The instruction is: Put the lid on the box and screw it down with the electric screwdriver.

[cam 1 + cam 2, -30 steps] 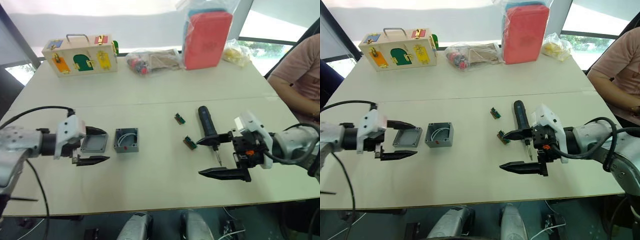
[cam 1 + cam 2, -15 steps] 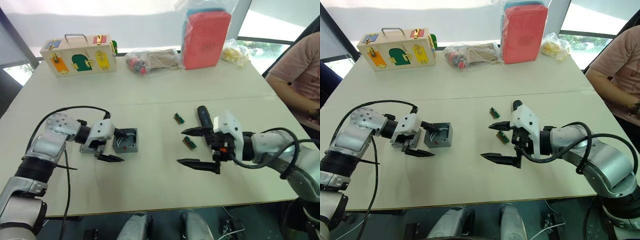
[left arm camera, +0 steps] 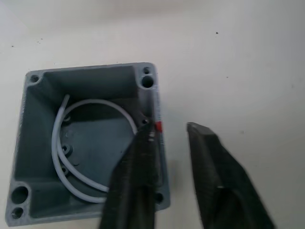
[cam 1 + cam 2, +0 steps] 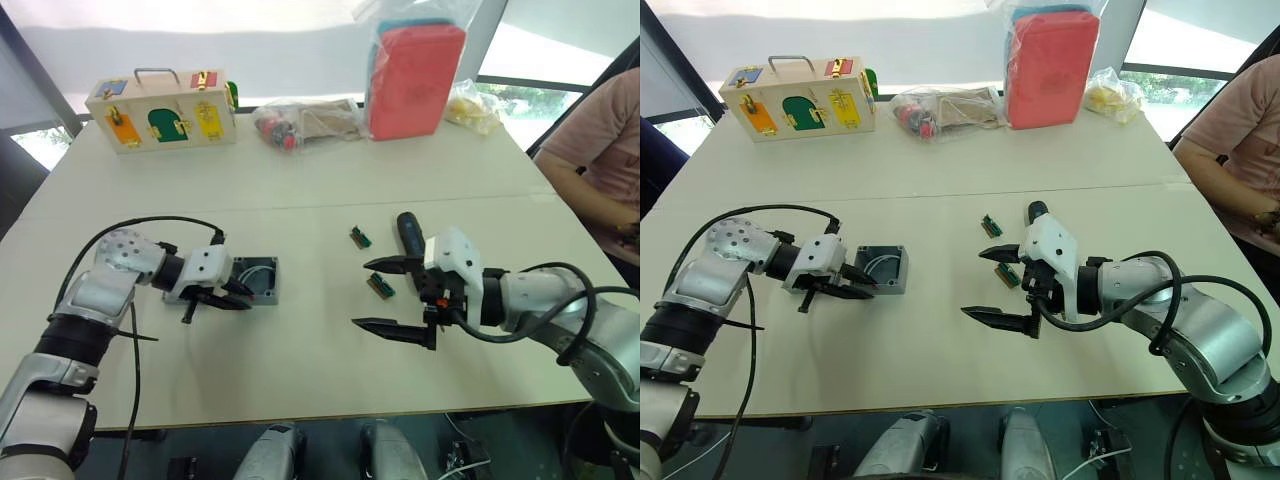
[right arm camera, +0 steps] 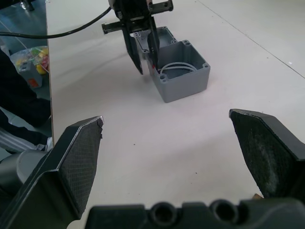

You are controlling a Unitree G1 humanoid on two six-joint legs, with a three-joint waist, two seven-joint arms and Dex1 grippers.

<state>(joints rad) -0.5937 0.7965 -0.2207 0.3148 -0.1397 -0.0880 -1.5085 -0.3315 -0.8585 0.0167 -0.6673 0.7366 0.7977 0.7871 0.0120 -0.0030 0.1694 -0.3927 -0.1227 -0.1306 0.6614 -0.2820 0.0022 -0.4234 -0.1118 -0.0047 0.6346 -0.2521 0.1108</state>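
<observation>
Checking hidden items first: the lid (image 5: 166,33) is hard to make out from the head views. The right wrist view catches a grey edge of it on the table just beyond the box (image 4: 255,280), partly behind the left gripper (image 4: 245,298). The electric screwdriver (image 4: 408,234) lies on the table with its lower half hidden behind the right gripper (image 4: 360,294); its bit cannot be seen.

Left wrist view: box is uncovered, with white wires (image 3: 59,143) looped inside and a red mark (image 3: 158,127) on one wall. The jaws are slightly parted. One finger overlaps that wall and the other is over bare table; contact cannot be judged.

Right gripper jaws are spread wide and hold nothing. Two green connector pieces (image 4: 360,237) lie near the screwdriver.
</observation>
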